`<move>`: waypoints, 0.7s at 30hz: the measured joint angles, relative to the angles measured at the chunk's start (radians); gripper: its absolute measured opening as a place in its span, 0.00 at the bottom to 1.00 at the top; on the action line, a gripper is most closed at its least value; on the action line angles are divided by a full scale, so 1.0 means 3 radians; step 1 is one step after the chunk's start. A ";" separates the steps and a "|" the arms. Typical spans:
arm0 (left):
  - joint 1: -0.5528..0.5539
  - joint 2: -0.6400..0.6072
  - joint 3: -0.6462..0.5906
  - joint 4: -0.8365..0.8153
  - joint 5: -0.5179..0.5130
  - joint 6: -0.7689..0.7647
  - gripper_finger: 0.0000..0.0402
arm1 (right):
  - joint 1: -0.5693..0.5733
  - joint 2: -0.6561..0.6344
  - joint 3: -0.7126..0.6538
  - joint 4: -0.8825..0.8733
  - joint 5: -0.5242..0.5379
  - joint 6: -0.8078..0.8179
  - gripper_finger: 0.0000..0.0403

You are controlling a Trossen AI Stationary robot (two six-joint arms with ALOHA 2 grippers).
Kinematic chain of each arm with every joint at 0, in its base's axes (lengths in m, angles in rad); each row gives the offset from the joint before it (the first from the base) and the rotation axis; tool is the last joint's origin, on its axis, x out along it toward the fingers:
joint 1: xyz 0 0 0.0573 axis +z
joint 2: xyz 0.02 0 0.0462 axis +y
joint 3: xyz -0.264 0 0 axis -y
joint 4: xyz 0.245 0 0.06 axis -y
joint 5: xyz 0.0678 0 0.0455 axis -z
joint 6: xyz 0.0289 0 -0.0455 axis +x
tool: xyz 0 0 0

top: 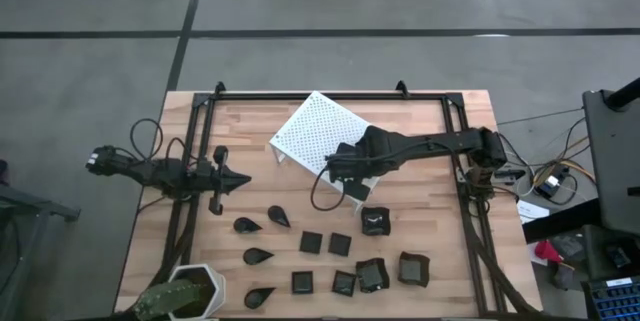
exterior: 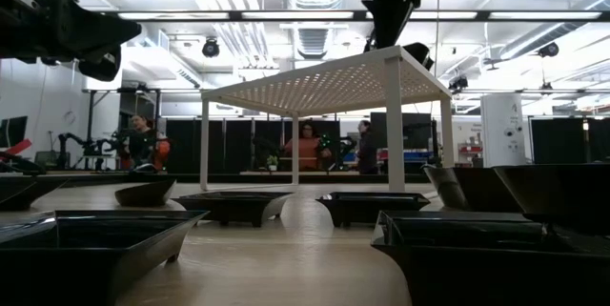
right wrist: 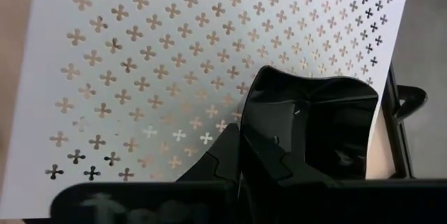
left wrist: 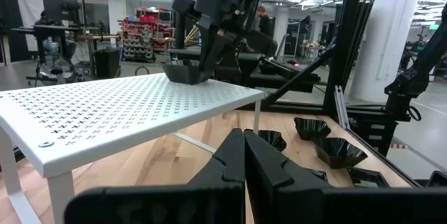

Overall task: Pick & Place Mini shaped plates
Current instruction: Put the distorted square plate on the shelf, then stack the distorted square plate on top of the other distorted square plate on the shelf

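- We see the right gripper (right wrist: 241, 155) clamped on the rim of a black plate (right wrist: 314, 123) resting on top of the white rack (top: 315, 133).
- Other plates (top: 340, 244) lie on the table (top: 430, 131) — in front of the rack.
- Our left gripper (top: 240, 179) waits closed and empty, left of the rack.

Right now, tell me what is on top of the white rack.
One black mini plate sits on the white rack, pinched by the right gripper. The gripper hides part of its rim.
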 joint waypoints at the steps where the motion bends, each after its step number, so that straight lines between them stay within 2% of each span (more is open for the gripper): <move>1: 0.0000 0.0000 0.0000 -0.0001 0.0000 0.0001 0.00 | 0.0000 0.0000 -0.0002 0.0002 0.0000 0.0004 0.02; 13: -0.0001 0.0000 0.0000 0.0000 0.0000 0.0000 0.00 | 0.0005 0.0000 0.0053 0.0070 0.0080 -0.0056 0.16; 21: -0.0003 0.0000 0.0000 0.0000 0.0000 0.0000 0.00 | 0.0105 -0.0008 0.0338 -0.0066 0.0067 -0.0204 0.23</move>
